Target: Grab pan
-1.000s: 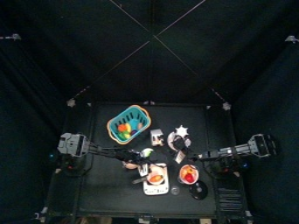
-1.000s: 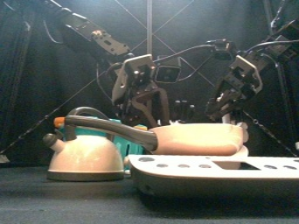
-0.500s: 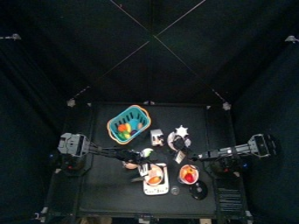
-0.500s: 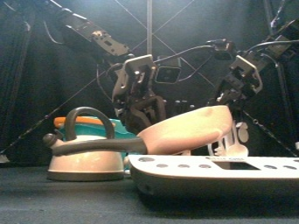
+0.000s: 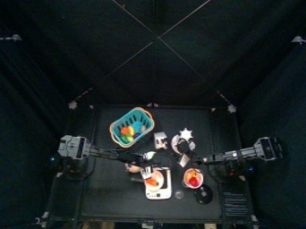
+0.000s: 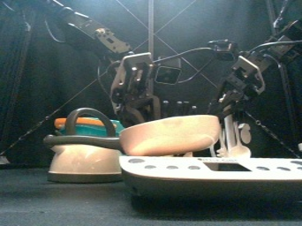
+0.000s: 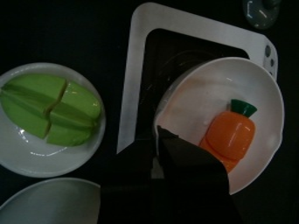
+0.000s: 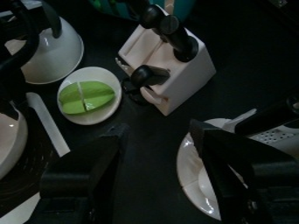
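**Pan up off the toy stove, carrot inside**

Front view, from the left: a cream kettle (image 6: 80, 155) with a dark arched handle stands on the table, with a teal basket (image 6: 73, 124) showing behind it. Next comes the pan (image 6: 174, 134), a pale pink bowl-shaped thing tilted slightly and hanging just above the white toy stove that fills the foreground. The left gripper (image 6: 144, 108) comes down behind the pan at its left rim; the right gripper (image 6: 232, 113) hangs further right, apart from the pan.

From the left wrist view the left gripper (image 7: 163, 153) is clamped narrow on the pan's (image 7: 222, 109) rim, its dark jaws pressed together over the edge. An orange toy carrot (image 7: 233, 140) with a green top lies inside the pan, just beside the jaws. The toy stove sits under the pan, and a white plate of green slices (image 7: 49, 109) lies near it.

The right wrist view shows the right gripper (image 8: 158, 162) spread wide with nothing between its jaws, hovering over bare table. Beyond it stand a knife block (image 8: 176, 66) with black handles, the same plate of green slices (image 8: 89, 93) and the kettle (image 8: 41, 44).

From the top view the pan (image 5: 157, 181) is at the table's front, between the two arms.
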`<state>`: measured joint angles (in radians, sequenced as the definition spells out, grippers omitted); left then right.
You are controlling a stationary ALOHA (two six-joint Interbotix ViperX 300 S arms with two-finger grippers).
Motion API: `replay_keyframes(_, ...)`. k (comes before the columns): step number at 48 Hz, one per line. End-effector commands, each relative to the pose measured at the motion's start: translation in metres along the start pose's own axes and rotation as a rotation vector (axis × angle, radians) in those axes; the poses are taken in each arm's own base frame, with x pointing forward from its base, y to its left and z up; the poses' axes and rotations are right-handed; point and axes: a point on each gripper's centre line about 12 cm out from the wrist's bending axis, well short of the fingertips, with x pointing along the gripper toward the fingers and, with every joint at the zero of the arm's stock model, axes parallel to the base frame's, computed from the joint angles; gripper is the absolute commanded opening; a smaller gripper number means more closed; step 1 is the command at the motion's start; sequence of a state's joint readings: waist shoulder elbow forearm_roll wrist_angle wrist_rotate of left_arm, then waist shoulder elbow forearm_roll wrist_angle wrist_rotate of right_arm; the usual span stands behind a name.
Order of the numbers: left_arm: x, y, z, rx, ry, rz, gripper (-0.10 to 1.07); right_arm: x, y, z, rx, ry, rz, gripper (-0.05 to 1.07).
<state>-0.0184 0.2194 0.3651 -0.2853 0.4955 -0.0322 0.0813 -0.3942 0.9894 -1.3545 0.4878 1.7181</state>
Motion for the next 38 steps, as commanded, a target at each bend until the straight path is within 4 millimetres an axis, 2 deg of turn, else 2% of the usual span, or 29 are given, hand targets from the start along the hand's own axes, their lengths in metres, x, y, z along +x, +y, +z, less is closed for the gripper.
replay_keyframes(1, -0.019, -0.004, 0.018, 0.010, -0.045, -0.011, 0.42, -0.001, 0.001, 0.005, 0.005, -0.015, 0.003, 0.91)
replay_keyframes(20, -0.034, -0.009, 0.036, 0.061, -0.034, 0.001, 0.42, 0.000, 0.001, 0.004, 0.003, -0.009, 0.002, 0.91)
replay_keyframes(38, -0.035, -0.010, 0.036, 0.064, -0.027, 0.002, 0.42, -0.001, 0.001, 0.004, 0.002, -0.011, 0.002, 0.91)
